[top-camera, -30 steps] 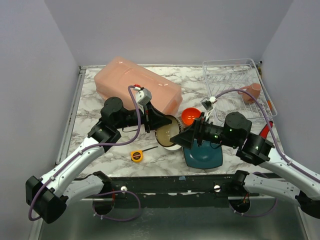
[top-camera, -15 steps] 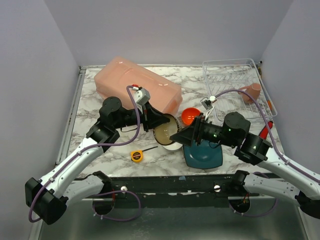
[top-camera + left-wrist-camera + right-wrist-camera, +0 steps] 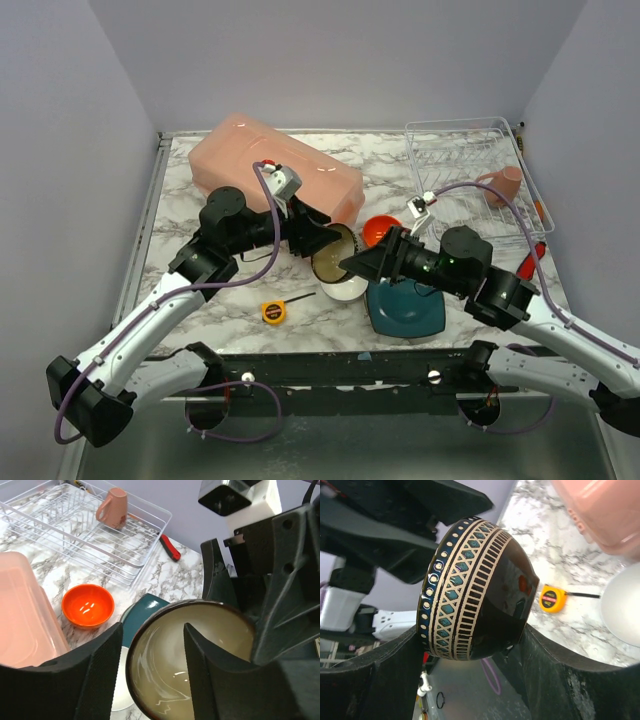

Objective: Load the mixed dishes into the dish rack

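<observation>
Passing the dark bowl [image 3: 475, 587] across in mid-air goes best if the left gripper [image 3: 152, 630], fingers spread loosely astride the rim, backs straight off while the right gripper [image 3: 470, 635] clamps the bowl's sides. The pink tub [image 3: 270, 165] hides its contents; the dish rack [image 3: 460, 135] holds only the pinkish mug [image 3: 500, 186].

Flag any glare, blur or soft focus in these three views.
Top external: even light, sharp, only soft shadows on the table. Left wrist: glare streaks on the glossy inside of the dark bowl, highlights on the orange bowl, dish rack sharp. Right wrist: dark bowl crisp with small reflections; tape measure behind it slightly soft.
</observation>
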